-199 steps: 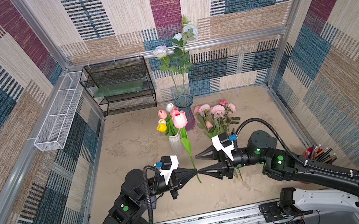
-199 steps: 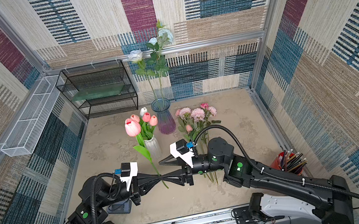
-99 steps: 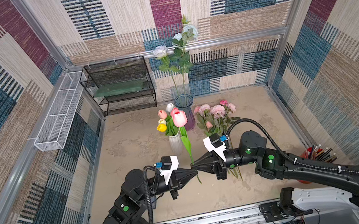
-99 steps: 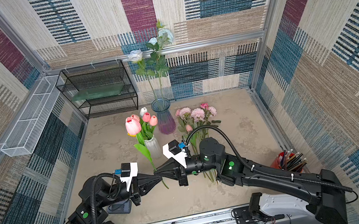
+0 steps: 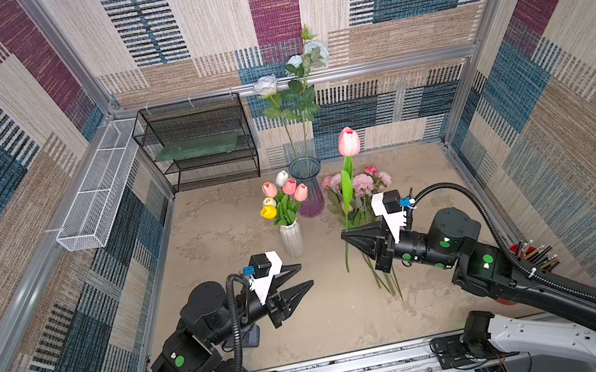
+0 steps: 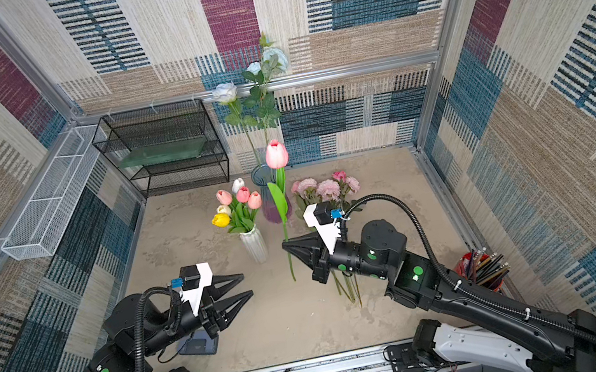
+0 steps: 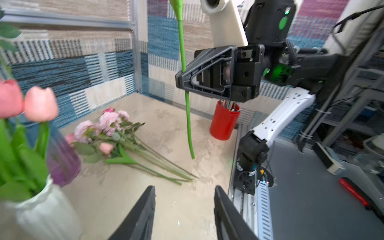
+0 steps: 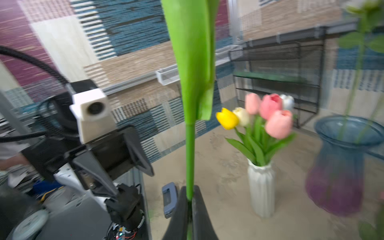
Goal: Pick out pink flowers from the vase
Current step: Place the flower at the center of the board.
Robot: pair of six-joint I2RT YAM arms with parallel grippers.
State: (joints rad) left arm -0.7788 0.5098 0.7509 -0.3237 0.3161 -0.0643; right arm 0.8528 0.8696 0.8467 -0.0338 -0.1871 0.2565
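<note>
A pink tulip on a long green stem stands upright in the air, and my right gripper is shut on the stem's lower part; its jaws pinch it. My left gripper hangs open and empty to the left, near the table's front. A white vase holds more pink tulips with a yellow and white ones. Pink flowers lie in a pile on the table behind my right gripper. A blue-purple glass vase holds pale blue-white roses.
A black wire shelf stands at the back left, with a white wire basket on the left wall. A red cup of pencils sits at the right edge. A small blue-grey device lies under my left arm.
My right gripper shut on the tulip's stem. The left gripper then opened and let go. The right arm has carried the tulip to the right, away from the left gripper.
</note>
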